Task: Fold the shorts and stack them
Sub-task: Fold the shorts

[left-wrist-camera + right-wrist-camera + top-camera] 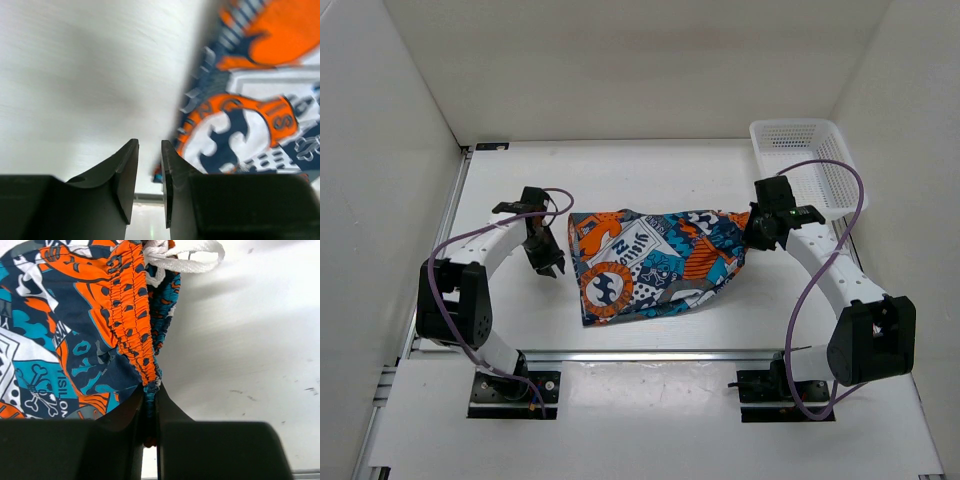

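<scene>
Shorts (655,262) lie spread mid-frame on the worktop (620,170). My right hand (151,390) is clamped on the waistband (132,315) (just below the drawstring (185,260)), I judge to lift it for a fold. My left hand (150,150), slightly apart and empty, hovers beside the frame-left edge.

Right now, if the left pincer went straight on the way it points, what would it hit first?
Probably the bare table, just beside the edge of the shorts. Depth is unclear, so a finger of the left pincer might brush fabric.
</scene>
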`<state>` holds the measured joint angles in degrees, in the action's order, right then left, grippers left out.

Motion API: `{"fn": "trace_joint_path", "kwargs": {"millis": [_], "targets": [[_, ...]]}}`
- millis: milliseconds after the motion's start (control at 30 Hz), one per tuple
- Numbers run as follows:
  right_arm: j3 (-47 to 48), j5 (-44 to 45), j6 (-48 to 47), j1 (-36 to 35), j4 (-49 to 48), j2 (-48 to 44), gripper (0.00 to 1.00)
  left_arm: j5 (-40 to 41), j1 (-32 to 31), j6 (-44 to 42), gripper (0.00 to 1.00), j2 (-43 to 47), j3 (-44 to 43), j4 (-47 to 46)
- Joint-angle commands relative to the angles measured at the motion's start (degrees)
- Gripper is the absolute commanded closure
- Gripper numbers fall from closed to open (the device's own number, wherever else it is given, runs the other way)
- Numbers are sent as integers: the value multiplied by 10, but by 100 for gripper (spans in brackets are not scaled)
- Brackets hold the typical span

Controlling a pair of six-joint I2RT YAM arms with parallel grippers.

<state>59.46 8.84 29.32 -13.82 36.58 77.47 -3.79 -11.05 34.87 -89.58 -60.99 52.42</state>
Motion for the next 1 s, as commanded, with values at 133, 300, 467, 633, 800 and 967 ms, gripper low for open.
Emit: {"fn": "trace_joint_path", "kwargs": {"millis": [133,300,467,633,800,967], "targets": [[61,37,-54,3,27,17,100,-17,17,-18,90,-76,-46,-43],[94,37,-54,-11,38,29,100,-24,-20,-12,90,-132,-83,-57],[136,57,-59,-62,62,47,100,-30,-41,-12,90,-177,-105,-67],[216,108,-73,-156,100,87,100,-30,-41,-12,90,-206,-105,-72],[311,180,-73,-285,169,159,100,-30,-41,-12,90,-206,-99,-72],[421,226,-80,-375,194,246,100,-24,-41,-12,90,-195,-99,-72]]}}
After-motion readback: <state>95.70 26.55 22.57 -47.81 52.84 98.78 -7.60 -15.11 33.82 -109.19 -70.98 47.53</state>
